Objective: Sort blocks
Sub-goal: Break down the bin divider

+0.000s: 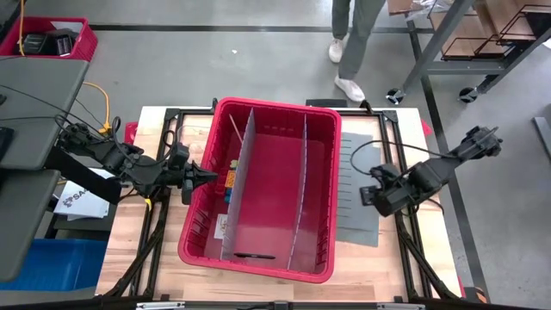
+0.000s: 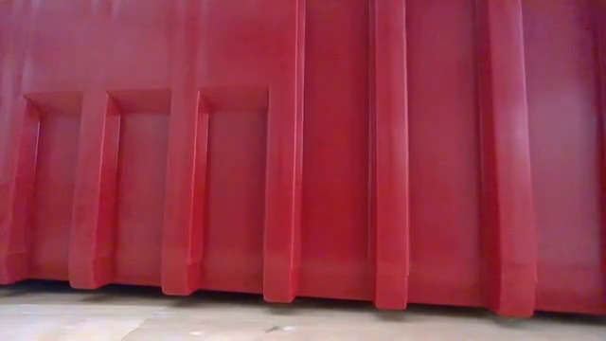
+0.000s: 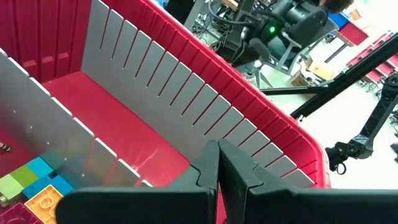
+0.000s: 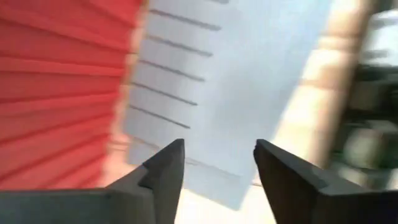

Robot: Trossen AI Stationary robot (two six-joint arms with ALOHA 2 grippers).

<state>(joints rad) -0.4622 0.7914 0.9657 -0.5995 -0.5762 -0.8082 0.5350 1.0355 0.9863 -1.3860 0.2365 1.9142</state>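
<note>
- My left gripper (image 1: 209, 175) is clenched with nothing in it, tips pressed together at the left rim of the red bin (image 1: 320, 116).
- My right gripper (image 4: 219, 160) is released, empty, fingers (image 4: 166, 163) spread apart; it sits off the bin's right side over the grey slotted sheet (image 1: 360, 194) lying flat on the table.
- Blocks (image 1: 230, 182): a small cluster in the bin's left compartment, against the left divider (image 1: 244, 164), near my left gripper tips.
- A second divider (image 1: 301, 176) stands upright further right; middle and right compartments show bare red floor, apart from a thin dark item (image 1: 255, 256) at the near end of the middle one; cannot tell what it is.
- Surface: light wood table (image 1: 155, 250) with a black frame on top, bin roughly centred on it.
- Room: grey floor, a person's legs (image 1: 351, 47) beyond the table, a metal rack at top right, a red crate (image 1: 52, 39) top left.
- Low view: only the bin's ribbed red outer wall (image 2: 331, 142) and a strip of tabletop, no arms.
- Left wrist view: shows the block colours, green (image 3: 18, 180), blue (image 3: 43, 168), orange (image 3: 40, 200), which the high view barely resolves.
- Right wrist view: blurred, shows sheet, bin wall, table edge.
</note>
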